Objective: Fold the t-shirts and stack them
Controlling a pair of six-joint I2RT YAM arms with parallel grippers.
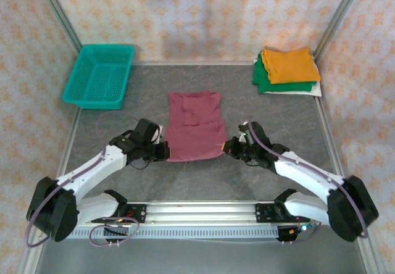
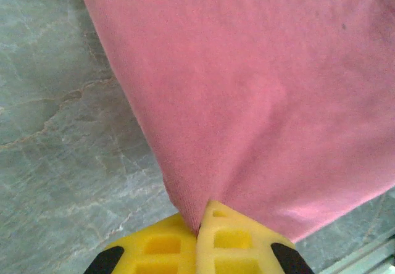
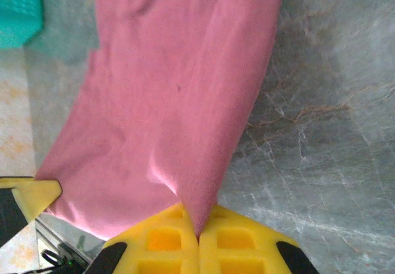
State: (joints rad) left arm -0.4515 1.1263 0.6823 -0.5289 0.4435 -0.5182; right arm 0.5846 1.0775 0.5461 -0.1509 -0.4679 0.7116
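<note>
Left end effector [image 2: 199, 224] of mine pinches one near corner of the maroon t-shirt [image 1: 196, 126] and my right end effector [image 3: 197, 228] pinches the other; its near edge is held up off the worktop [image 1: 278, 120]; I should lift both corners together and fold evenly.

Left arm [image 1: 92, 166] and right arm [image 1: 307, 172] angle inward, wrists low. Left gripper [image 1: 165, 152] pinches maroon t-shirt [image 1: 196, 126] near-left corner; right gripper [image 1: 226, 147] pinches near-right corner.

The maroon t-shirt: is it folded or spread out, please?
Partly folded: the maroon t-shirt forms a narrow rectangle, sides turned in, near corners pinched by the left gripper and right gripper.
</note>
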